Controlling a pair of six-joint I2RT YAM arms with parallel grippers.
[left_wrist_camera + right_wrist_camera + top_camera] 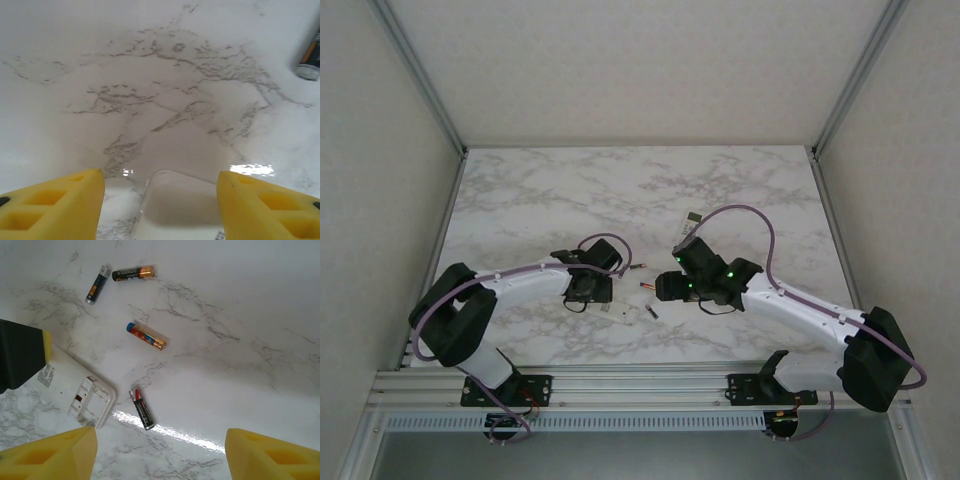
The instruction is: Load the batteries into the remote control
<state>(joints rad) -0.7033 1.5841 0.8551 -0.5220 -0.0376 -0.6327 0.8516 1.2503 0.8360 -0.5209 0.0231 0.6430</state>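
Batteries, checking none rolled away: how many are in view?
4 batteries, right wrist view: two at upper left, one central, one beside the remote. More could hide under the arms.

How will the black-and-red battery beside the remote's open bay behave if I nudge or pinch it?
The black-and-red battery is a smooth cylinder lying flat on the glossy table, so a sideways nudge would probably roll it. It looks rigid; a pinch shouldn't deform it. Thin against the open right gripper, it may slip or twist.

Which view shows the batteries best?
Right wrist: all four batteries lie clear and separate on the table beside the remote. Top external shows them as tiny specks; left wrist catches one at its right edge.
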